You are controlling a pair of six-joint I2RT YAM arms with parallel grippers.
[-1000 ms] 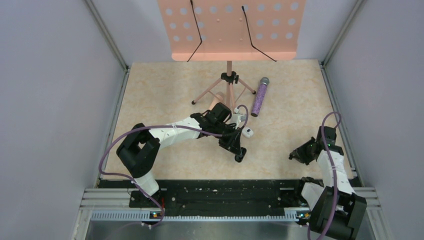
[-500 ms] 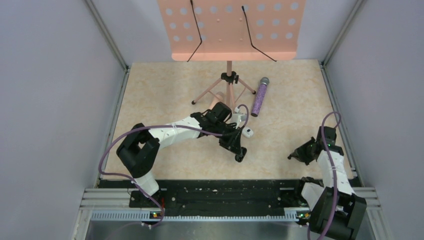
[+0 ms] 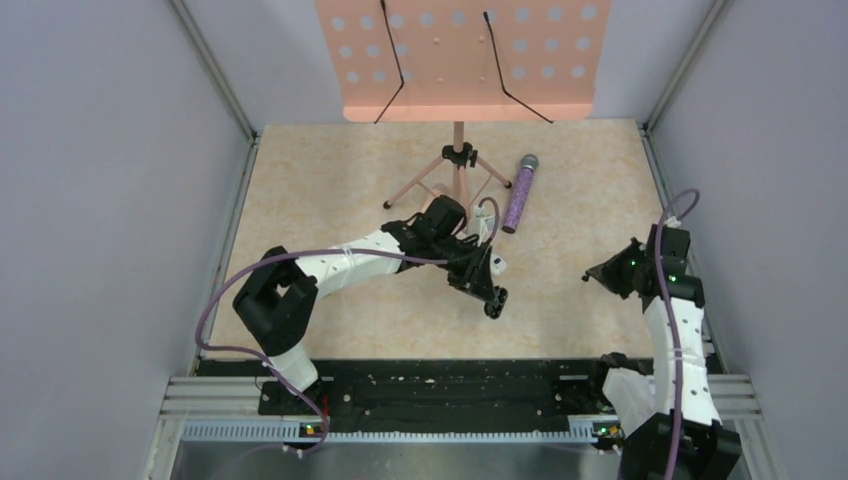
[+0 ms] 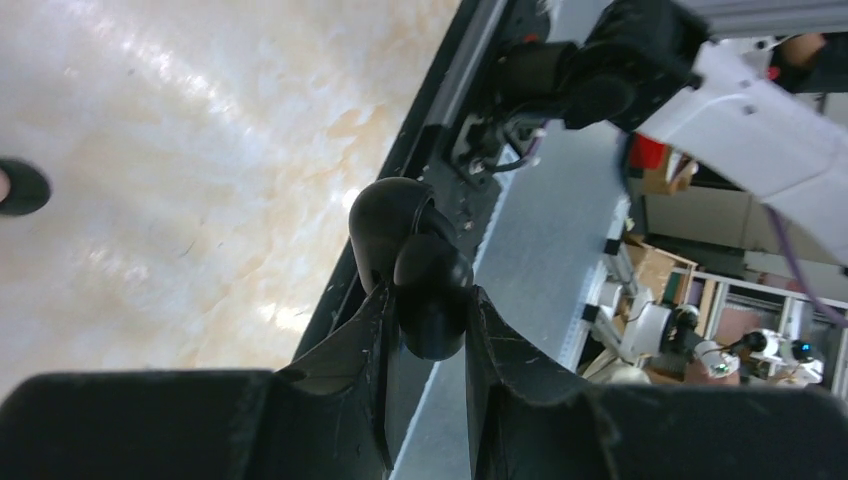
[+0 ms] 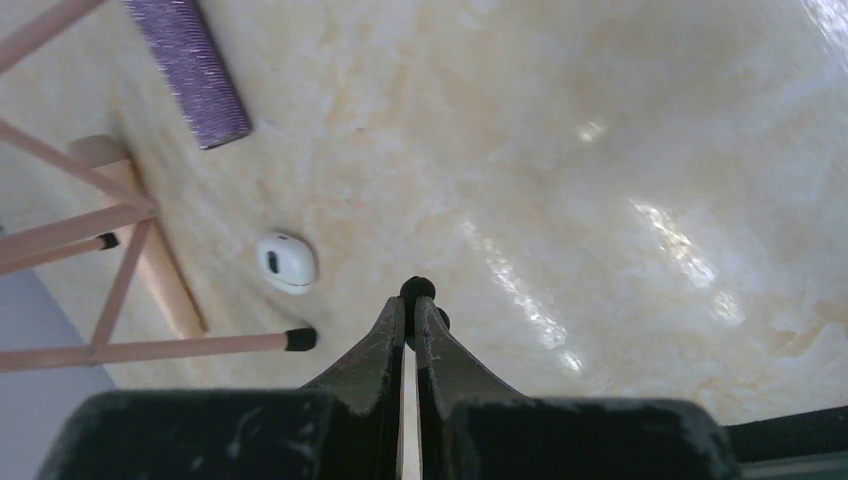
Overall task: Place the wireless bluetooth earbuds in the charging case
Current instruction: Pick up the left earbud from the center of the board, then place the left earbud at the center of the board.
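— Where is the charging case [image 4: 412, 250]?

— Clamped in the left jaws over the middle of the table [image 3: 330, 170], 1 finger pressed on each side. It shows 2 rounded black lobes, 1 behind the other.

— And the earbuds?

— I can see only 1 small black earbud, held in the right jaws. A white object lies on the table just beside a foot of the pink music stand [image 3: 458, 60] and close to the left arm [image 3: 350, 262]. The purple microphone [image 3: 519, 192] lies a bit farther back.

— What about the right jaws?

— They are pressed almost together, holding the earbud at their tips, over the right side of the table. It shows as a small dark nub.
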